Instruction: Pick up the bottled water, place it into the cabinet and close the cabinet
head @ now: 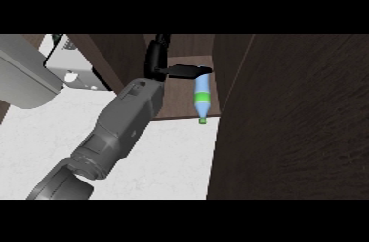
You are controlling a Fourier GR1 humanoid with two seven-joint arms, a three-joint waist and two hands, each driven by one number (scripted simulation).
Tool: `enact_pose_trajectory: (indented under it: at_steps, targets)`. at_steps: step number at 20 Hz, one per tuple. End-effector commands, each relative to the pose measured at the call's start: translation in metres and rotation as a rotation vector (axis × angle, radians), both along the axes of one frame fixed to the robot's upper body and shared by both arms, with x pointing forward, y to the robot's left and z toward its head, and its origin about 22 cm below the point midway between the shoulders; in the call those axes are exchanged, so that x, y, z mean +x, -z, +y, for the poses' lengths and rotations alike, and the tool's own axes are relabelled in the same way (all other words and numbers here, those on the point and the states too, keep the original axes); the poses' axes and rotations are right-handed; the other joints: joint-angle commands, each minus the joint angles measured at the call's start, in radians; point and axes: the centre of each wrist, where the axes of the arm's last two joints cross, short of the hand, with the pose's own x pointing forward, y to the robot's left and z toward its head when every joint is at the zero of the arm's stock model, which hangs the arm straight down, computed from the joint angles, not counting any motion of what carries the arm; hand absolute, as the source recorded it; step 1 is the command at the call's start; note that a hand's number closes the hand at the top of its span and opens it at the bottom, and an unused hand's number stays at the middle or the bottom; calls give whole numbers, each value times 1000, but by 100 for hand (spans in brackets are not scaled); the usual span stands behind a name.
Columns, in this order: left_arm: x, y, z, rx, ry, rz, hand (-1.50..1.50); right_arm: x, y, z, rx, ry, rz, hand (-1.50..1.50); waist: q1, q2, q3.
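The bottled water (203,97), pale blue with a green label and a green cap, lies on the cabinet's floor (176,111) with its cap pointing toward the front edge. My left hand (157,58) is inside the cabinet just left of the bottle's far end. Its fingers are straight and point into the cabinet, and the thumb (189,70) sticks out rightward across the bottle's base. No finger curls round the bottle. The cabinet door (288,129) stands open at the right as a large dark wood panel. My right hand does not show.
A white appliance (69,65) and a pale grey rounded shape (25,85) sit at the upper left. The white marble counter (166,158) runs in front of the cabinet. The cabinet's dark left wall (108,55) stands beside my forearm (119,124).
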Motion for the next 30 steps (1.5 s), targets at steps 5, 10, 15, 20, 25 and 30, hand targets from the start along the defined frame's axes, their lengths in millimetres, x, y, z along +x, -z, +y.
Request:
enact_pose_trajectory:
  at_steps: [5, 10, 15, 20, 25, 30]
  targets:
    - [-12, 1, -7, -137, 141, 25, -150, -10, -4, 2, 12, 9, 0, -150, 45, -21, 1]
    - [-29, 10, -9, -210, 165, 18, -150, -23, -14, -14, -4, 14, -4, -150, 52, -25, 1]
    - [-64, 29, -8, -212, 185, 42, 150, -22, -24, -1, -4, 25, -37, -150, 75, -25, 0]
    - [-93, 19, 17, -207, 196, 42, 150, -9, -9, -4, -148, -45, -18, -150, 93, -31, 1]
    - [-146, 50, 40, -215, 185, 59, 150, -20, -17, 5, -252, -166, 30, 150, 86, -27, 0]
    - [-184, 38, 63, -203, 153, 32, 150, -25, -26, 19, -195, -256, 128, 150, 80, -22, 0]
